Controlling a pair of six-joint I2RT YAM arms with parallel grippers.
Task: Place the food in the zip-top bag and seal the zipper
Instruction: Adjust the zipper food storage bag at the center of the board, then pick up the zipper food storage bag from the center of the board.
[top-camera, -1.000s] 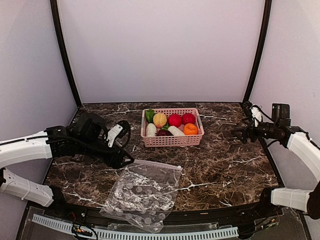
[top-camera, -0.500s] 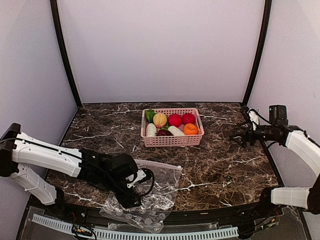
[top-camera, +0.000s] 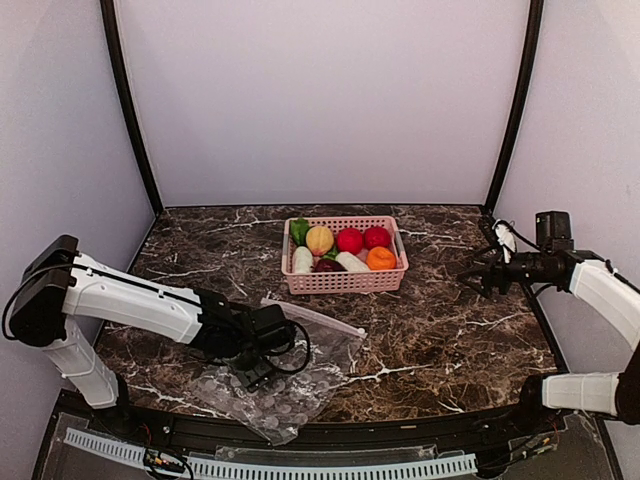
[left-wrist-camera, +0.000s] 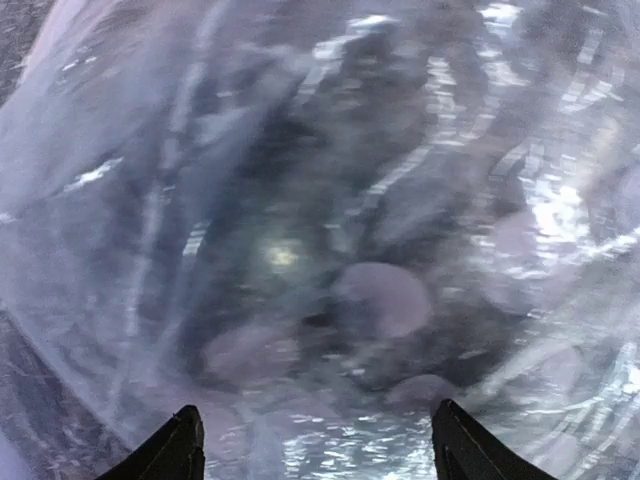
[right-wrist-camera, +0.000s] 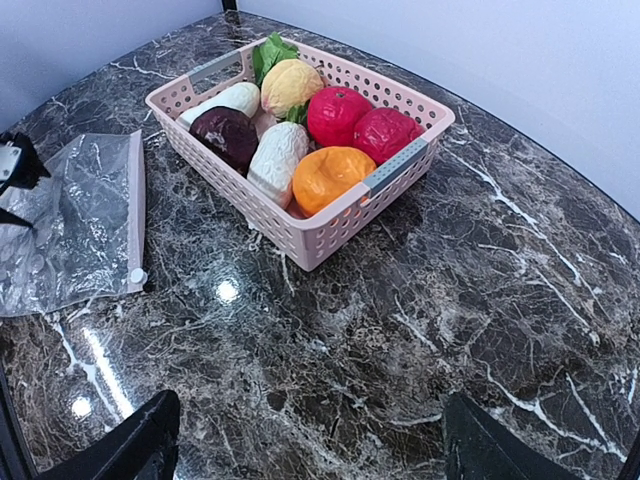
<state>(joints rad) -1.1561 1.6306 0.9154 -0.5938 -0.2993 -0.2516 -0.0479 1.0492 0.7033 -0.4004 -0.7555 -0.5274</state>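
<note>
Left gripper (top-camera: 256, 367): I am seeing it lying low over the zip-top bag (top-camera: 300, 385), on the near-left side of the pink mesh basket (top-camera: 345, 285). In the wrist view its fingers (left-wrist-camera: 180, 455) are standing apart, released, with crinkly film filling the space ahead of them.
Right gripper (top-camera: 478, 275): I am watching it hover to the right of the basket, apart from it, jaws spread wide and holding nothing.
Zip-top bag: it is lying rumpled on the dark marble table (top-camera: 450, 340), in front of the basket.
Zipper (right-wrist-camera: 137, 210): the pale strip is running along the bag edge nearest the basket; I cannot tell whether it is pressed closed.
Food: all of it is sitting in the basket, with the orange (right-wrist-camera: 325, 172), two red balls (right-wrist-camera: 340, 112), a dark purple piece (right-wrist-camera: 225, 135), white radishes (right-wrist-camera: 280, 155), a yellow-peach ball (right-wrist-camera: 290, 85) and a green leafy piece (right-wrist-camera: 272, 50).
</note>
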